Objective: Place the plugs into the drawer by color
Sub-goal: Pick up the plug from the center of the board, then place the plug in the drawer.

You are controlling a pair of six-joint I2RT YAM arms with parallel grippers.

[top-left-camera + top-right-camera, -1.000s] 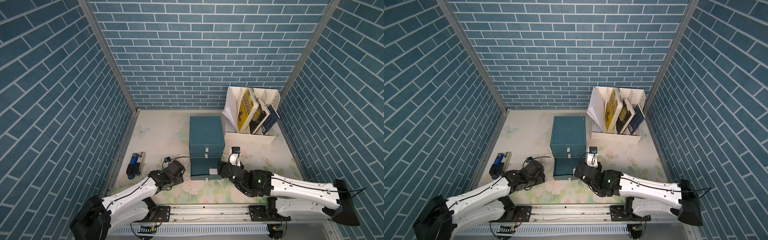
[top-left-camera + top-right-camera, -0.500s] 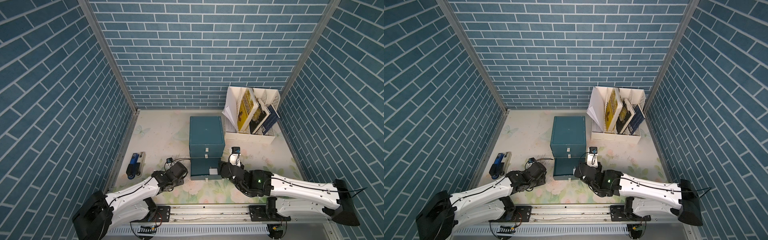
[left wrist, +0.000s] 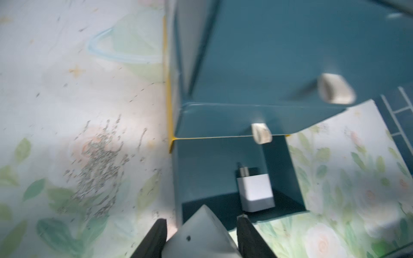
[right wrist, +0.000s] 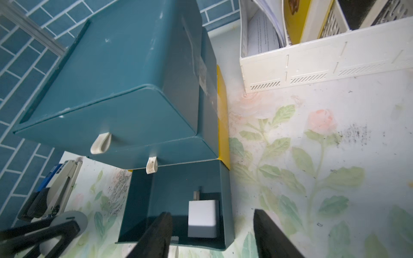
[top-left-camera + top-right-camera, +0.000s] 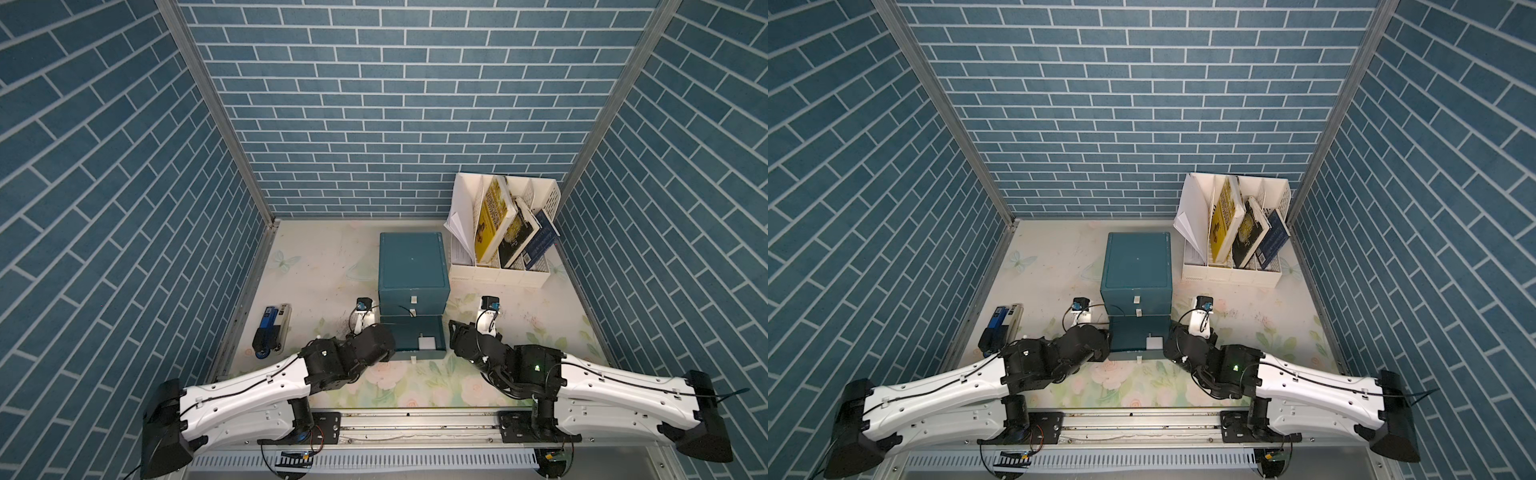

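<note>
The dark teal drawer (image 5: 413,262) cabinet stands mid-table with its bottom tier (image 5: 419,332) pulled out. One white plug (image 5: 427,343) (image 3: 254,192) (image 4: 203,219) lies inside that tier, prongs toward the cabinet. My left gripper (image 3: 202,221) is at the tier's front left corner, shut on a second white plug (image 3: 201,236) that fills the gap between its fingers. My right gripper (image 4: 211,212) (image 5: 455,332) is open at the tier's front right corner, with one finger over the tier, the other over the table, and nothing held.
A blue-and-black gadget (image 5: 270,328) lies by the left wall. A white slotted rack (image 5: 503,266) with books stands at the back right, next to the cabinet. Brick-patterned walls close in three sides.
My left arm has swung right, bringing its plug from the open table up to the open tier's left corner. The right arm has barely moved.
</note>
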